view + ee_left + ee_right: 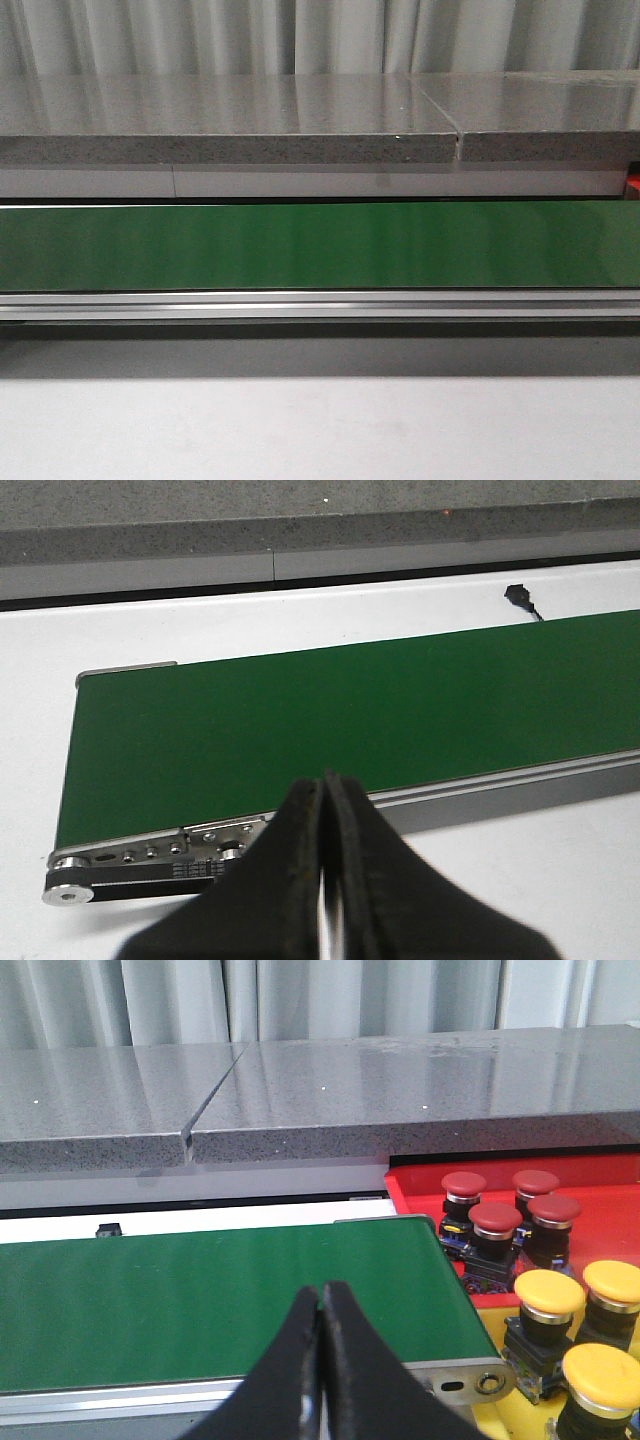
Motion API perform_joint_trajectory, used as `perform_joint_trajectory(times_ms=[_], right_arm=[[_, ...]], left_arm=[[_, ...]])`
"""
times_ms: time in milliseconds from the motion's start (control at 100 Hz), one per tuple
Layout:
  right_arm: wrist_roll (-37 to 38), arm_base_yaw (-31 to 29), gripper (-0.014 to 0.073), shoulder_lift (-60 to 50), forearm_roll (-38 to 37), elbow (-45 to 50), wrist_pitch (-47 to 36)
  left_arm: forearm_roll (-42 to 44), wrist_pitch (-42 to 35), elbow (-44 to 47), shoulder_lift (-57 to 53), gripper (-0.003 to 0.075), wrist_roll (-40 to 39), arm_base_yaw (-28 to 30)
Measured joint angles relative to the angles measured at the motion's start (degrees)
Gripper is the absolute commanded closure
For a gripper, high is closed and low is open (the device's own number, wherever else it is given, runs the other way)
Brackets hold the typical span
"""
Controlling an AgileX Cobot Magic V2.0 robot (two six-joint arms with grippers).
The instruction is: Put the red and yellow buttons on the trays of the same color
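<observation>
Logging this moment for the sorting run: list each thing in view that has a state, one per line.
left claw: shut, empty
right claw: shut, empty
green conveyor belt: bare, no buttons on it
red tray: holds four red buttons, upright
yellow tray: holds three yellow buttons, upright

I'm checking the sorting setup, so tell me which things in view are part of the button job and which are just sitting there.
Part of the job:
- red buttons on the red tray
- yellow buttons on the yellow tray
- left gripper and right gripper, both shut and empty

Just there:
- green conveyor belt, nothing on it
- grey stone counter
- black cable plug
</observation>
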Motion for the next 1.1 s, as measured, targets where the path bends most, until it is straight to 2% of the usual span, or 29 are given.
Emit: perform_joint_trajectory(times_ms=[410, 480, 700, 940, 1100], right_arm=[[0.0, 0.0, 0.066, 0.0, 0.0, 0.0, 0.0], [0.0, 0.0, 0.066, 0.0, 0.0, 0.0, 0.0], [0.0, 0.0, 0.066, 0.0, 0.0, 0.0, 0.0], [0.0, 0.0, 0.066, 0.0, 0.0, 0.0, 0.0], [0.0, 0.0, 0.066, 0.0, 0.0, 0.0, 0.0]], left_arm=[[2.42, -0.82, 0.14, 0.0, 0.0741, 0.0, 0.0], [2.93, -4.41, 1.49, 0.0, 0.0741, 0.0, 0.0], [4.55, -24.22, 13.01, -4.26, 0.0741, 0.0, 2.31], [4.68, -30.95, 23.49, -11.39, 0.0741, 0.0, 3.99], [6.03, -35.79, 30.63, -17.23, 0.0741, -3.52, 4.64]])
